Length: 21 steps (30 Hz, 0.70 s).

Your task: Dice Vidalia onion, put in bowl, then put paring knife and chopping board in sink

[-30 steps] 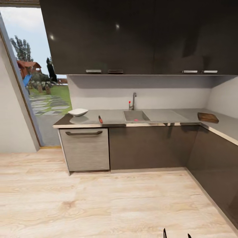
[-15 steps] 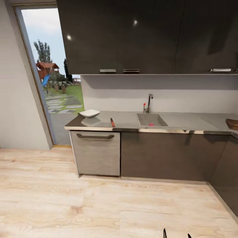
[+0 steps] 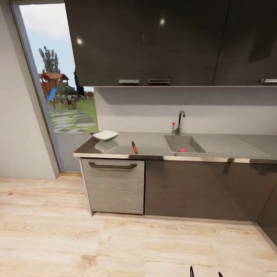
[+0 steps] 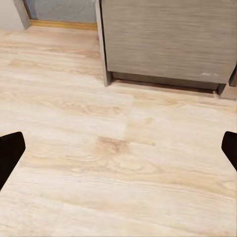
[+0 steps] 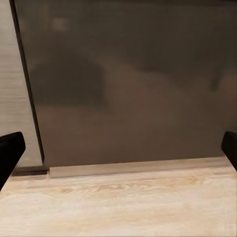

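Left hand (image 4: 118, 148): the fingers are standing wide apart at the two sides of the left wrist view, released and carrying nothing; it is looking down at the wooden floor (image 4: 98, 148) in front of the pale cabinet front (image 4: 168, 39).
Bowl (image 3: 105, 135): it is sitting near the left end of the table (image 3: 154, 148), close to the back edge.
Paring knife (image 3: 134, 147): it is lying just right of the bowl and apart from it, nearer the front edge; its long axis is running front to back, slightly slanted.
Sink (image 3: 181, 143): it is set into the table right of the knife, with the tap (image 3: 179, 122) at the back edge.
Vidalia onion (image 3: 183, 150): it is resting inside the basin, toward its front wall.
Chopping board: it is not to be made out on the stretch of table seen from the head.
Right hand (image 5: 118, 148): the fingers are spread wide, released and empty; it is facing the dark cabinet door (image 5: 133, 84) low down by the floor.
Deciding relation: the onion is lying ahead of and above both hands, to the right of the left one only, well apart from them. Judged from the wrist views, the right hand is the nearer one to the sink, and the robot is needing to close on the table before any reach.
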### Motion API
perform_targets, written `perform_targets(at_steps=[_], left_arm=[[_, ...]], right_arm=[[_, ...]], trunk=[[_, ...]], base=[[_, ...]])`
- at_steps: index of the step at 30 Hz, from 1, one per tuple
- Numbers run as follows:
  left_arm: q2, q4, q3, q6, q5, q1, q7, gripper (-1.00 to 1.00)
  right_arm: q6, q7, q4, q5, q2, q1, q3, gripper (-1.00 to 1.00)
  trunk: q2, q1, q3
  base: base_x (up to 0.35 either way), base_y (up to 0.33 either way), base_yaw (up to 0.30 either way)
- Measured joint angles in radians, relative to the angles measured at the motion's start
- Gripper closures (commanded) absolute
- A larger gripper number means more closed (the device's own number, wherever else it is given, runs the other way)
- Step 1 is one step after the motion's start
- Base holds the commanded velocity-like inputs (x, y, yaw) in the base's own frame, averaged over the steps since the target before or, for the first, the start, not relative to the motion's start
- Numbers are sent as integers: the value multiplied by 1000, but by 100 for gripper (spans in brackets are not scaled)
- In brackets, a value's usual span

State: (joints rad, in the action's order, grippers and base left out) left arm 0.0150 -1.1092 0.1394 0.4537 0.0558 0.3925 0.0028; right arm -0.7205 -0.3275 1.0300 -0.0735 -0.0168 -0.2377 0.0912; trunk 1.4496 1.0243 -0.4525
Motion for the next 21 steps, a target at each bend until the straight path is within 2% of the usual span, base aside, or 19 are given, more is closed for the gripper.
perform_targets(at_steps=[10,21], left_arm=[[0,4,-1,0,0,0,-1,-100],[0,5,-2,0,0,0,-1,-100]], right_arm=[[0,0,0,0,0,0,0,-100],[0,0,0,0,0,0,0,-100]], trunk=[[0,0,6],[0,1,6]], base=[[280,107,-84],[46,8,-2]])
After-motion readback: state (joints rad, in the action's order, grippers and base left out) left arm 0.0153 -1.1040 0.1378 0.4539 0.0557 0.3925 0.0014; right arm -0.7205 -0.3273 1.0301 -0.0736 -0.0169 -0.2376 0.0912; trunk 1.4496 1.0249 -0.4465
